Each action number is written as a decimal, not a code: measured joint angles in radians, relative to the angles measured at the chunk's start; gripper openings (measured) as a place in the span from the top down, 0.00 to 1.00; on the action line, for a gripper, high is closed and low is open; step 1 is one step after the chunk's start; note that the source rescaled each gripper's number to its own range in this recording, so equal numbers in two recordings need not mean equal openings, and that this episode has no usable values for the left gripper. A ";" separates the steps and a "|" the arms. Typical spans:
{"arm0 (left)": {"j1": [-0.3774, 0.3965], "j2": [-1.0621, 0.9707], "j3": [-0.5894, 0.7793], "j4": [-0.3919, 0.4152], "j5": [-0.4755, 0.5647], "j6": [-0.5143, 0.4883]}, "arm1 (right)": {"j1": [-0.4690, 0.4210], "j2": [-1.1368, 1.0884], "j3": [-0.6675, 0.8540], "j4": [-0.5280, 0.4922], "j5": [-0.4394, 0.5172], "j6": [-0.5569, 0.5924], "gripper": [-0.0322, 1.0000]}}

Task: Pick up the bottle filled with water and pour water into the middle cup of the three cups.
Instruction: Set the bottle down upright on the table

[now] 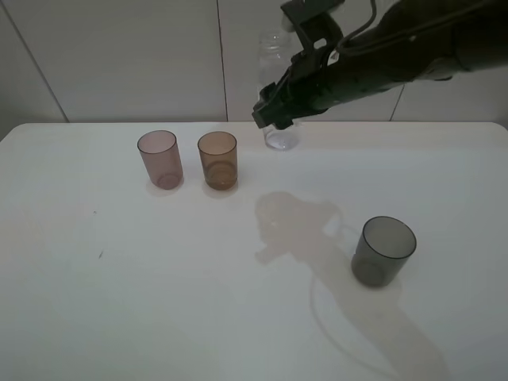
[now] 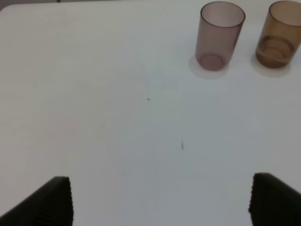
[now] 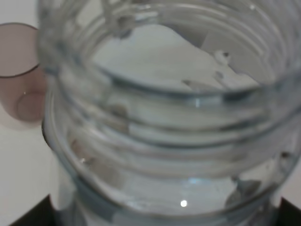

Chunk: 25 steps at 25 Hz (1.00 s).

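The clear bottle (image 1: 279, 119) is held upright above the table, at two o'clock from the amber cup (image 1: 217, 159). The right gripper (image 1: 275, 109) is clamped around its middle, hiding much of it. The pink cup (image 1: 159, 159) sits beside the amber cup; the grey cup (image 1: 383, 250) stands well apart at four o'clock. The left gripper (image 2: 160, 200) gapes wide, its fingers cut off.

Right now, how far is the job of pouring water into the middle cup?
Done: the right gripper is shut on the small clear plastic bottle, which looks upright above the table. The amber-brown plastic tumbler seems to hold something already. In hand: carrying the bottle. Left: perhaps more pouring, and setting the bottle down. The left gripper is open and idle.
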 joint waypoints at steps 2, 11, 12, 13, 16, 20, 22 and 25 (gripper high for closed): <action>0.000 0.000 0.000 0.000 0.000 0.000 | 0.000 -0.004 0.087 0.060 -0.112 0.001 0.97; 0.000 0.000 0.000 0.000 0.000 0.000 | 0.020 0.054 0.316 0.161 -0.588 0.001 0.97; 0.000 0.000 0.000 0.000 0.000 0.000 | 0.018 0.073 0.317 0.161 -0.610 0.001 0.97; 0.000 0.000 0.000 0.000 0.000 0.000 | 0.016 0.093 0.317 0.161 -0.631 0.001 0.97; 0.000 0.000 0.000 0.000 0.000 0.000 | 0.015 0.143 0.317 0.160 -0.666 0.001 0.97; 0.000 0.000 0.000 0.000 0.000 0.000 | 0.008 0.204 0.317 0.160 -0.703 0.001 0.97; 0.000 0.000 0.000 0.000 0.000 0.000 | 0.007 0.230 0.317 0.161 -0.714 0.001 0.97; 0.000 0.000 0.000 0.000 0.000 0.000 | 0.006 0.254 0.317 0.161 -0.718 0.001 0.97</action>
